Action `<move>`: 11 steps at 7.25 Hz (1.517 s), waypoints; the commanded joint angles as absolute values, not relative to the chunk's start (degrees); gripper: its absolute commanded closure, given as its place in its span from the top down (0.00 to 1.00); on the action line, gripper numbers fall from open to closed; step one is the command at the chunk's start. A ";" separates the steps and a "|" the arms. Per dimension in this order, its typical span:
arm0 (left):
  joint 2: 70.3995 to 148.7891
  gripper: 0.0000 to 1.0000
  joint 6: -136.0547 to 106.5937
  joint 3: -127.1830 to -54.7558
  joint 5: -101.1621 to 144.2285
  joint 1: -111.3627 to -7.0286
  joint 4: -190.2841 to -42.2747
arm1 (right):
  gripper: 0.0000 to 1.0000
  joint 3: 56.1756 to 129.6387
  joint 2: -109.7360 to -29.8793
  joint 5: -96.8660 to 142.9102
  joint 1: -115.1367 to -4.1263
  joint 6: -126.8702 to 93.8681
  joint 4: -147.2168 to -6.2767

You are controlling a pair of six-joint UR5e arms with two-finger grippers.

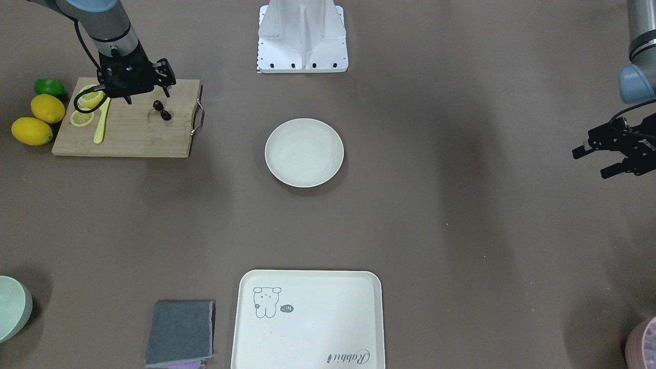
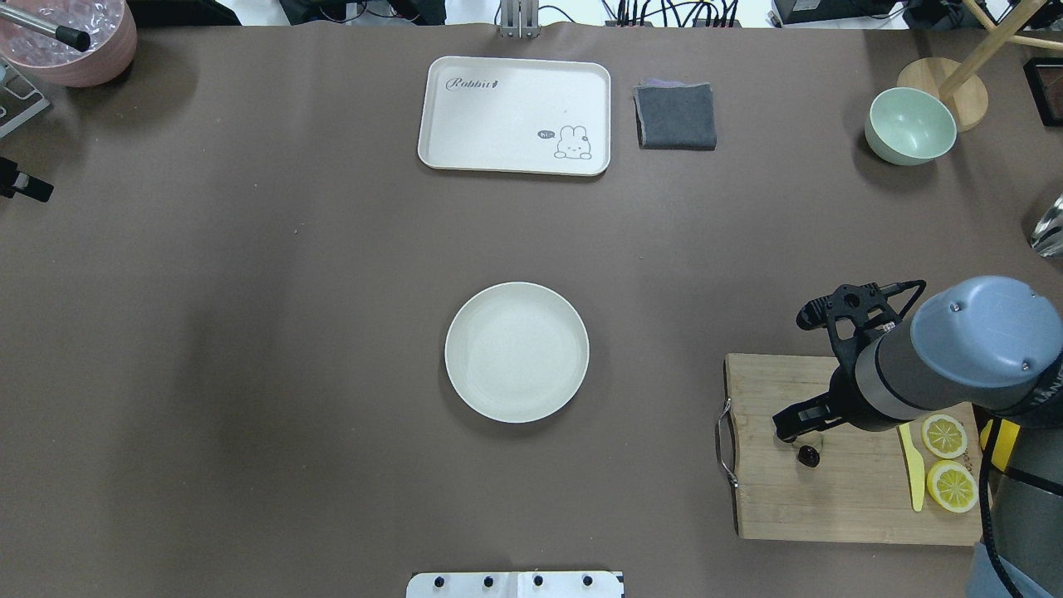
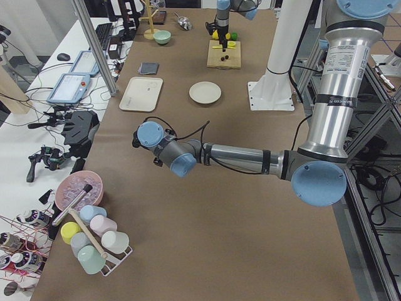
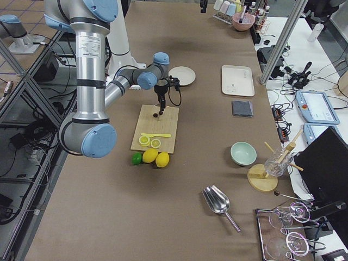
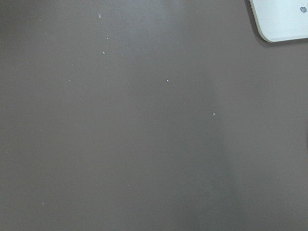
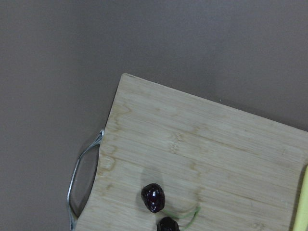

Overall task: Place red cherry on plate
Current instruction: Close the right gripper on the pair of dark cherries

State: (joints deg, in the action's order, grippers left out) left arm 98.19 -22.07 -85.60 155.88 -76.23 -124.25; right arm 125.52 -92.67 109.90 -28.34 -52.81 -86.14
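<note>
Two dark maroon cherries [image 1: 162,110], stem-joined, lie on the bamboo cutting board [image 1: 133,138] by the surface's right edge; right gripper [image 1: 147,95] hovers close, jaws wide (light, likely slippery: pinch one fruit gently).

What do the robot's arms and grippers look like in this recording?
The right arm and left arm are silver-grey tubes with pale blue rounded joint caps. The right gripper and left gripper are black, two-fingered and angular. A black cable runs along the right wrist.
</note>
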 commanded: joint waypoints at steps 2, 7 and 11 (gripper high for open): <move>97.82 0.98 -21.97 -85.52 155.83 -76.20 -124.28 | 0.88 122.87 -96.59 107.23 -25.67 -55.89 -77.43; 98.35 0.98 -22.06 -85.60 155.04 -76.20 -124.28 | 0.79 120.32 -96.50 104.24 -23.12 -59.14 -74.62; 98.35 0.98 -22.06 -85.69 155.04 -76.20 -124.28 | 0.22 120.41 -96.59 100.91 -20.05 -63.27 -72.95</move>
